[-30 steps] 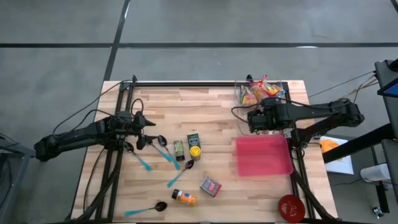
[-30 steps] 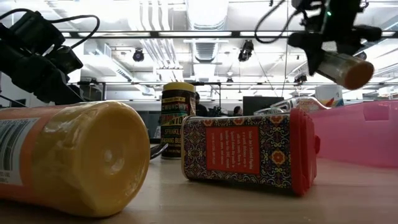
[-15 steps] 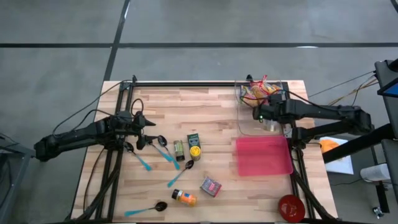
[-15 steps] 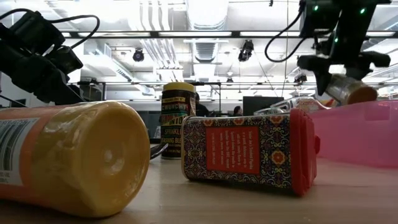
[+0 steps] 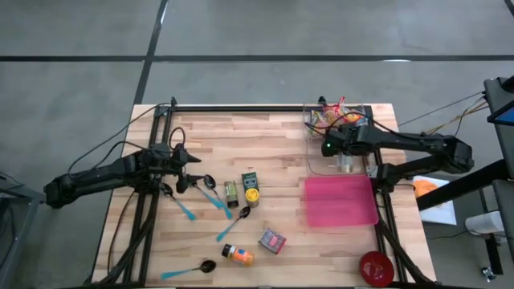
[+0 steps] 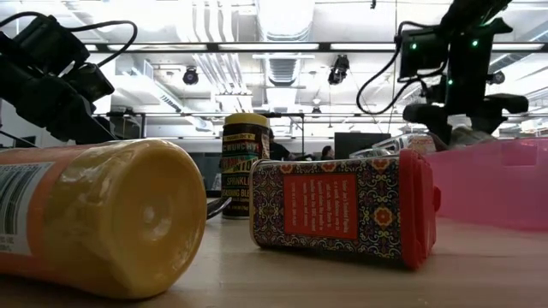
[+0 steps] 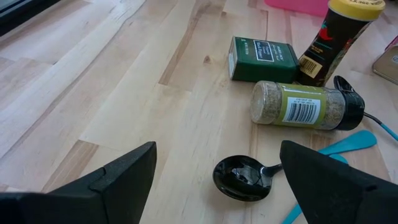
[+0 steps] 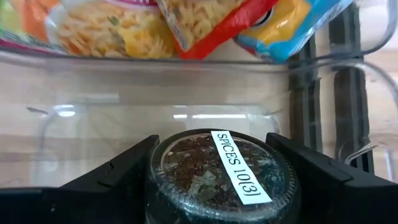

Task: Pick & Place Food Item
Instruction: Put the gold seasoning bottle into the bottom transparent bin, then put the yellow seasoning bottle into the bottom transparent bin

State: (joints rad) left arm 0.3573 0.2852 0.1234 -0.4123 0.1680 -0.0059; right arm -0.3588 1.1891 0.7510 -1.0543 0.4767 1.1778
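One spice jar (image 8: 219, 180) (image 5: 344, 160), hard, smooth and likely slippery glass, sits clamped round its body in my right gripper over a clear bin (image 5: 312, 164); left gripper (image 5: 181, 167) gapes wide, far off.

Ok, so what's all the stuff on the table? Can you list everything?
table: one, light wood.
clear bins: two, see-through, far right corner.
noodle packets: a few, orange, red, blue, in the far clear bin.
pink tray: one, right side.
red bowl: one, near right corner.
spoons: five, blue handles, black heads, left and middle.
herb jar: one, green label, lying down, middle.
green box: one, middle.
yellow-lidded bottle: one, dark, beside the green box.
patterned tin: one, red, near edge.
orange bottle: one, lying down, near edge.
spice jar: one, clear, dark contents, in the right arm's jaws.
left arm: dark, left side, jaws open.
right arm: dark, over a clear bin.
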